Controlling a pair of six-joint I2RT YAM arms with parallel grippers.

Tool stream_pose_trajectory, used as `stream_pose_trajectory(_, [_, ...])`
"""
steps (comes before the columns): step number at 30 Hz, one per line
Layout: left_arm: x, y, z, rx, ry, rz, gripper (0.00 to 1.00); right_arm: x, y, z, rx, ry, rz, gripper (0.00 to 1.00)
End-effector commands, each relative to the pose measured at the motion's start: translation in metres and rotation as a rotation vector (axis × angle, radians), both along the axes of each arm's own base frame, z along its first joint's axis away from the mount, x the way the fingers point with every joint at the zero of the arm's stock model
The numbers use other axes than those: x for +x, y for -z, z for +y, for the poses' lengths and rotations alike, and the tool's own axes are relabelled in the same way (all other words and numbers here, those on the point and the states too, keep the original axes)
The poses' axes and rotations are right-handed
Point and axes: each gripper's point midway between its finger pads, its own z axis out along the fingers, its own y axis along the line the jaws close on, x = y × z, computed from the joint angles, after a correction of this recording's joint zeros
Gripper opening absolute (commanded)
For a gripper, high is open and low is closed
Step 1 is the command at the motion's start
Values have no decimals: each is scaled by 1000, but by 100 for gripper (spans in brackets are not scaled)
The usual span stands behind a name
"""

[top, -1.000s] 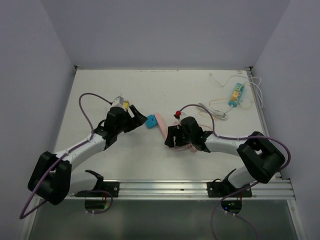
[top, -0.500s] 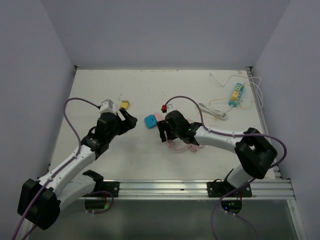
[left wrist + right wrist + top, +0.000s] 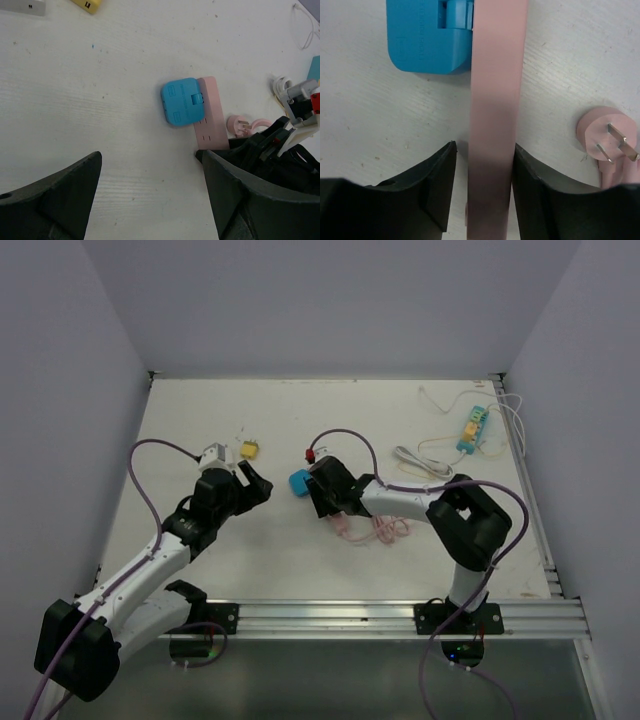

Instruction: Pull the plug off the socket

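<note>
A blue plug [image 3: 299,483] sits plugged into the side of a pink socket strip [image 3: 207,115] lying flat on the white table. In the right wrist view the strip [image 3: 495,75] runs between my fingers with the blue plug [image 3: 427,37] on its left side ahead. My right gripper [image 3: 484,175] straddles the strip, open; the right finger touches it and a small gap shows at the left finger. In the top view it [image 3: 318,495] covers most of the strip. My left gripper [image 3: 252,486] is open and empty, left of the plug, over bare table [image 3: 150,200].
A pink cable [image 3: 375,530] with its loose pink plug [image 3: 610,135] lies right of the strip. A yellow plug [image 3: 249,450] and a white adapter [image 3: 212,454] lie at the back left. A teal strip [image 3: 472,429] with white cables [image 3: 425,460] is at the back right.
My right gripper has slid left along the table onto the pink strip, close to the blue plug. My left gripper has drawn back to the left, away from the plug.
</note>
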Motion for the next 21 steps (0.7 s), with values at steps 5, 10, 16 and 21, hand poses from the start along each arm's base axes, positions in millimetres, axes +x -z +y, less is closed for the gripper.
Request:
stream_pose_trajectory(5, [1,0,-2,9,25,-9,85,2,5,-5,-14,29,-11,28])
stream_pose_trajectory(10, [2,0,-14,-35,63,1,85,-6,-1,-4,36,17,-5,0])
stream_pose_trajectory(16, [5,2,-31,-100,107,23,85,-24,-6,5,195,-4,53,0])
stream_pose_trajectory(21, [8,8,-34,-115,98,37,85,-38,-4,1,326,9,120,0])
